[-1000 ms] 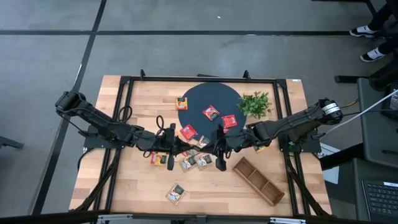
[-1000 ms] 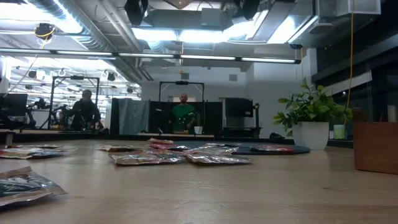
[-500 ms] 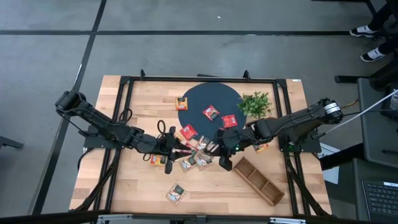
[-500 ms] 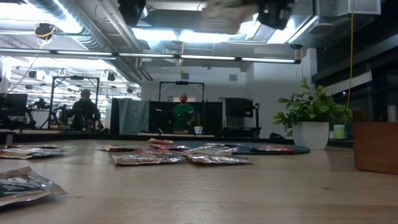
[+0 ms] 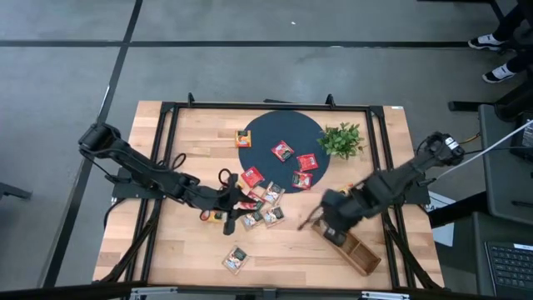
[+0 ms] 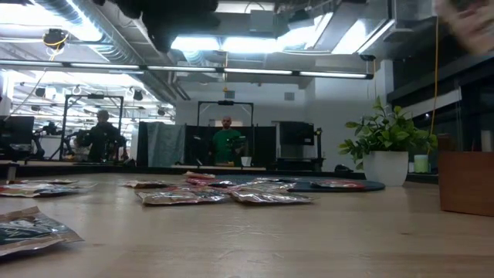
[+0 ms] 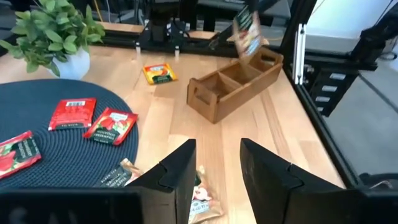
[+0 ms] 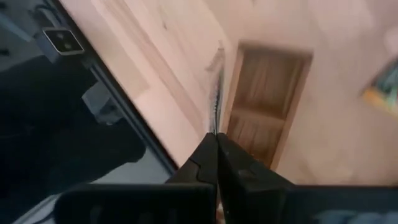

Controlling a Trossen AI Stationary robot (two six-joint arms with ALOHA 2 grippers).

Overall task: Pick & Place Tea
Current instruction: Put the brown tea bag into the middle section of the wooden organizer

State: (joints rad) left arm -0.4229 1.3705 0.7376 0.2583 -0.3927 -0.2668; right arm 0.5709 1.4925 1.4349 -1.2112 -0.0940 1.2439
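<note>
Small tea packets lie flat on the dark round mat point(image 5: 265, 132), and more lie in a cluster point(image 5: 260, 213) in front of it. One packet point(image 5: 236, 258) lies alone near the front edge. My left gripper point(image 7: 217, 171) hovers open just left of the cluster, above a packet point(image 7: 202, 198), touching nothing. My right gripper point(image 8: 216, 149) is shut on one tea packet point(image 7: 247, 32), which it holds above the left end of the wooden tray point(image 5: 348, 243). My right gripper pinches the tea packet by its upper edge point(image 8: 215, 123) between its two fingers, coming steeply from above. The packet shows edge-on past the fingertips. It hangs below them, lifted clear, over the tray's end compartment point(image 7: 258, 59).
A potted plant point(image 5: 341, 138) stands at the mat's right edge. A yellow packet point(image 7: 160, 73) lies on the table between plant and tray. The black frame rails point(image 5: 390, 200) run along both table sides. Bare wood stretches along the near left point(image 5: 166, 250).
My right gripper has swung away from the packet cluster toward the table's near right, to the wooden tray. It has tipped from nearly level to pointing steeply down, carrying a packet lifted clear. My left gripper has stayed by the cluster and sunk a little.
</note>
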